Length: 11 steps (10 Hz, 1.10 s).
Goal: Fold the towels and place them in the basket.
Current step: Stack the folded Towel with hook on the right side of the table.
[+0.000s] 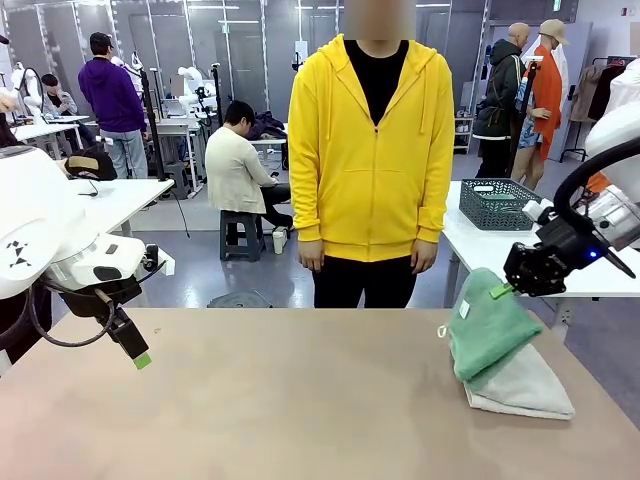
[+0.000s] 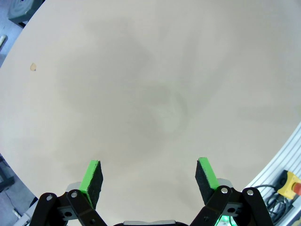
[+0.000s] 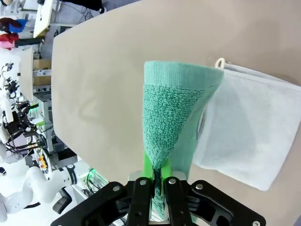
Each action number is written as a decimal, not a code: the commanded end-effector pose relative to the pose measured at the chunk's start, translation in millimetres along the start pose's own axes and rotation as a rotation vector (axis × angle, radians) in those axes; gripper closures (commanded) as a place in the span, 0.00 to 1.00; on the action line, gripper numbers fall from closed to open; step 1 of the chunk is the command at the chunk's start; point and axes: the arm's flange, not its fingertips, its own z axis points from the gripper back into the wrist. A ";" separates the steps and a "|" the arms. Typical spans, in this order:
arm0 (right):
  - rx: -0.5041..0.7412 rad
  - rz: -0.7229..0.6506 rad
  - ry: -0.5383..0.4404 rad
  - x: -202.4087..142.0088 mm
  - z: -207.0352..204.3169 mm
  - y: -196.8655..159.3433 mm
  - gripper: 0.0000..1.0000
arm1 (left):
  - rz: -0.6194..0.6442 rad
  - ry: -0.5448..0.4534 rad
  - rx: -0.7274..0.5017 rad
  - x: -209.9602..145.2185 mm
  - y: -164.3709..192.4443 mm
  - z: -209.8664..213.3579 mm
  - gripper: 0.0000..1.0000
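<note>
The left gripper [image 1: 140, 355] hangs nearest the camera, low over the bare left end of the table [image 1: 280, 400], its jaws spread wide with nothing between them; its wrist view shows bare tabletop between the 2 green pads [image 2: 91, 176].

At the right end, the off-white towel lies folded, and the green towel [image 1: 490, 325] hangs over it from the right gripper. The right gripper [image 1: 502, 290] has its jaws pressed together on the upper edge of the green towel, and its wrist view shows the cloth drawn up into a taut cone from the pinch, the small loop [image 3: 219, 61] at the far corner, the off-white towel just beside and beneath.

The basket [image 1: 497, 203] sits on another table behind, well apart from the towels.

To do this well, I judge the green towel should go down slowly onto the off-white one, so the fold holds and the off-white towel is not dragged along; 1 corner pinch may let the green towel unfurl, so the free left gripper could support it.
</note>
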 end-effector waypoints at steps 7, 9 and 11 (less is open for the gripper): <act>-0.210 0.004 0.063 -4.6 -25.4 -79.6 0.93 | 0.005 0.007 0.018 3.2 0.8 0.0 0.00; -0.280 -0.016 0.075 -10.1 -31.4 -85.9 0.93 | 0.005 0.007 0.018 3.2 0.8 0.0 0.00; -0.337 -0.033 0.085 -14.3 -38.9 -91.7 0.72 | 0.005 0.007 0.018 3.2 0.8 0.0 0.00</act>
